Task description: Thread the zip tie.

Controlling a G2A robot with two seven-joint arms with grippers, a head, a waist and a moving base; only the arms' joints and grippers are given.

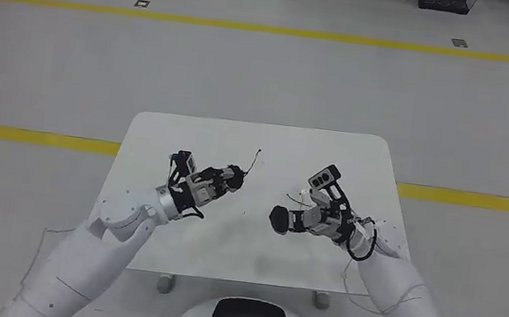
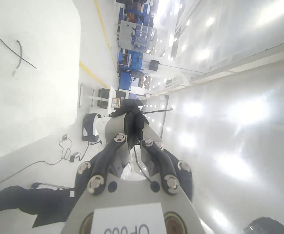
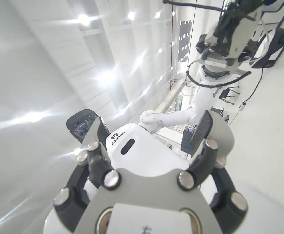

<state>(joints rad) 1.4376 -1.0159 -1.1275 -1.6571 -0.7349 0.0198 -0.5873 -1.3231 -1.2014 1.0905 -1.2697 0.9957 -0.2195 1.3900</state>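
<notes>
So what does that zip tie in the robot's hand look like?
The zip tie is a thin black strip, plastic by its look. The left gripper is shut on one end; the rest sticks out nearly straight over the white table, with a tiny knob at the far tip. Nothing else touches it.

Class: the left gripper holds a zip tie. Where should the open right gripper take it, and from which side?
Probably the free stretch of the zip tie beyond the left gripper, near its tip. It sticks out thin and unsupported, so the right gripper should close across it from its own side.
</notes>
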